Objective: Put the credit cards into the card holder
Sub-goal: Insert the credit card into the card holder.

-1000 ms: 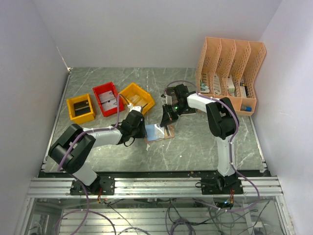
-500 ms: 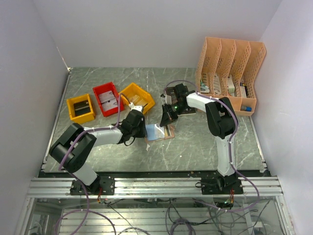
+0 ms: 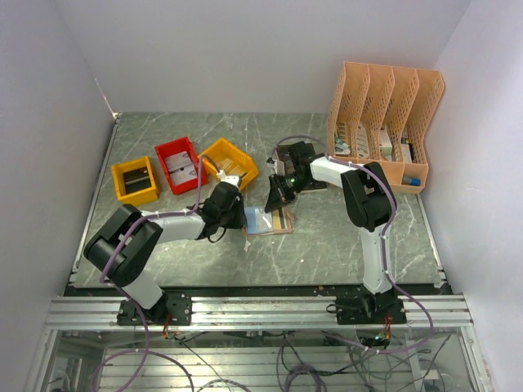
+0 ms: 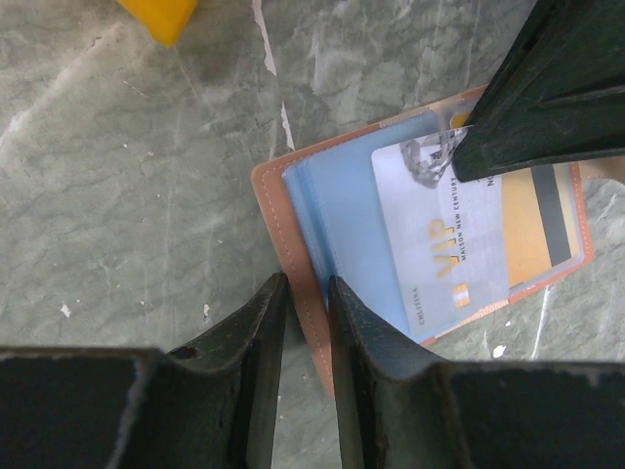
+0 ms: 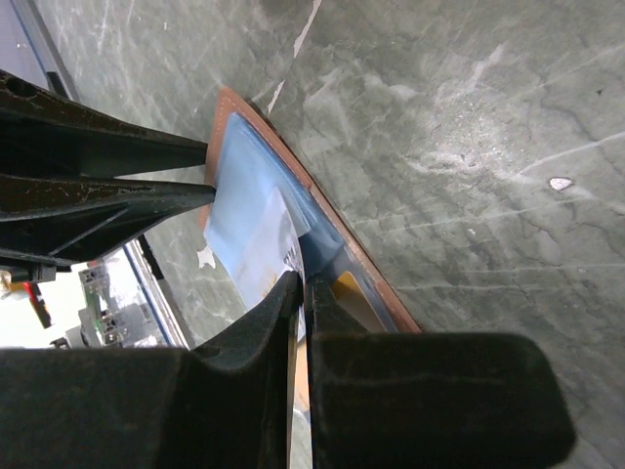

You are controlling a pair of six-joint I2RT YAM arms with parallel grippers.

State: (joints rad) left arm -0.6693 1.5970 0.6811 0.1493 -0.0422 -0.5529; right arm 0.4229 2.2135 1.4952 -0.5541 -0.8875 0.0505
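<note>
The tan card holder [image 3: 282,224] lies open on the marble table, its blue sleeves [image 4: 342,205] facing up. My left gripper [image 4: 305,293] is shut on the holder's stitched left edge [image 4: 283,225], pinning it flat. A pale blue-grey credit card [image 4: 449,244] marked VIP lies slanted over the sleeves. My right gripper [image 5: 301,283] is shut on that card's upper corner [image 5: 259,244], just above the holder [image 5: 256,127]. An orange-gold card [image 4: 532,234] with a black stripe sits in the holder's right half, partly under the pale card. In the top view both grippers [image 3: 243,216] [image 3: 275,198] meet at the holder.
One red bin [image 3: 181,163] and two yellow ones [image 3: 135,180] [image 3: 229,163] stand behind my left arm; a corner of the nearest yellow one [image 4: 161,15] shows close to the holder. A peach slotted file rack [image 3: 384,122] stands at the back right.
My right gripper has shifted slightly left and toward the holder with the pale card. The left gripper has stayed clamped on the holder's edge.
</note>
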